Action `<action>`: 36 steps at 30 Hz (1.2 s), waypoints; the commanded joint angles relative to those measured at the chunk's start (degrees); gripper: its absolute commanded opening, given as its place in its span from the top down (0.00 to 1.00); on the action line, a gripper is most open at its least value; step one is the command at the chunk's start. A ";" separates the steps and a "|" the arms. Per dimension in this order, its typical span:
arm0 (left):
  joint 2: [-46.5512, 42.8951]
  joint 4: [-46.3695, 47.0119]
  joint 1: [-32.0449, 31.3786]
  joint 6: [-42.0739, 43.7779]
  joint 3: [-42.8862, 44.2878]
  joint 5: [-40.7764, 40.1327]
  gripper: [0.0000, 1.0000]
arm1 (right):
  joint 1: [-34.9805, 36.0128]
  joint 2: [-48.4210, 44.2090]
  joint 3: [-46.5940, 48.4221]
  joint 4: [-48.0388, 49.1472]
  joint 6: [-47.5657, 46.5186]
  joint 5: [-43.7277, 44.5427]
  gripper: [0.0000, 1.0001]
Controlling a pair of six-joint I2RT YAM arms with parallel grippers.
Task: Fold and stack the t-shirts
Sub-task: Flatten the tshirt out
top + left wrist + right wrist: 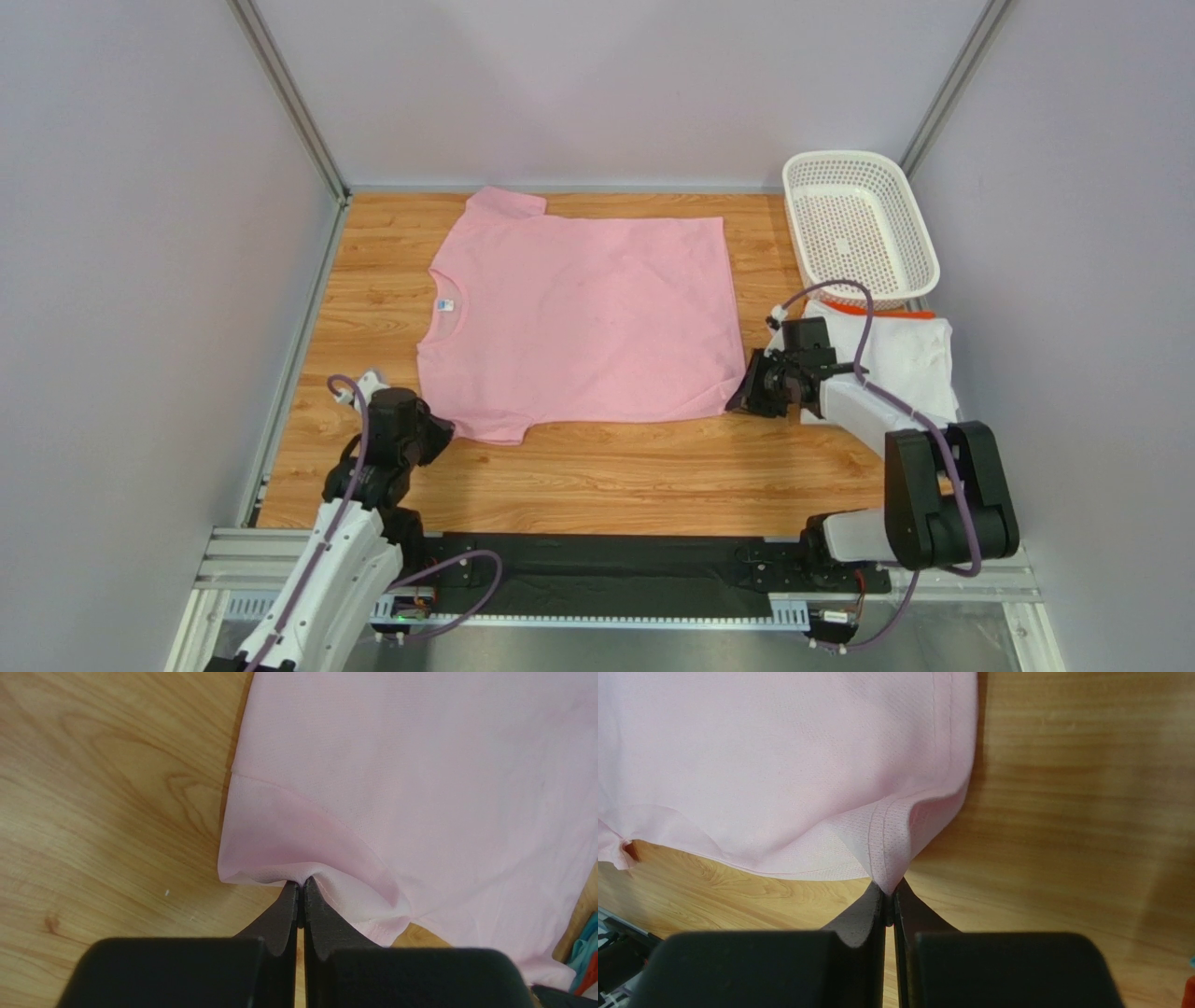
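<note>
Across the middle of the wooden table (589,476) lies the pink t-shirt (582,315), spread flat and smooth, with its neck toward the left arm's side and its hem toward the right arm's side. Its far sleeve (502,206) points at the back wall, and its near sleeve (484,420) lies on the edge closest to the arms.

Beyond the pink t-shirt's far hem corner stands the basket (842,158), upright, of white perforated plastic. Just past the hem, between that basket and the right arm's base, rests the white t-shirt (912,357). It is gathered into a compact shape with an orange t-shirt under it showing along its far edge. The right arm crosses over it and hides part of it.

The right gripper (887,892) sits at the pink t-shirt's near hem corner. Its fingers are pressed together on the stitched edge, which rises in a small peak off the wood. The left gripper (300,885) sits at the near sleeve, its fingers likewise squeezed tight on a fold of the sleeve's edge, with the cloth puckered around the tips.

Inside the pink t-shirt's neck shows a small label (445,303).
</note>
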 commanded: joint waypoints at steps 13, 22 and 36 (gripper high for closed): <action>-12.74 -28.23 0.36 -12.34 3.95 -3.33 0.85 | 0.34 -16.39 -6.02 -12.03 9.39 8.10 0.85; -18.28 -30.10 0.36 -9.54 9.92 -1.33 0.00 | 0.69 -27.72 -3.31 -17.30 3.52 3.27 0.00; -0.05 0.57 0.36 6.63 14.67 15.54 0.00 | 12.28 -21.51 6.45 -13.79 0.53 4.66 0.00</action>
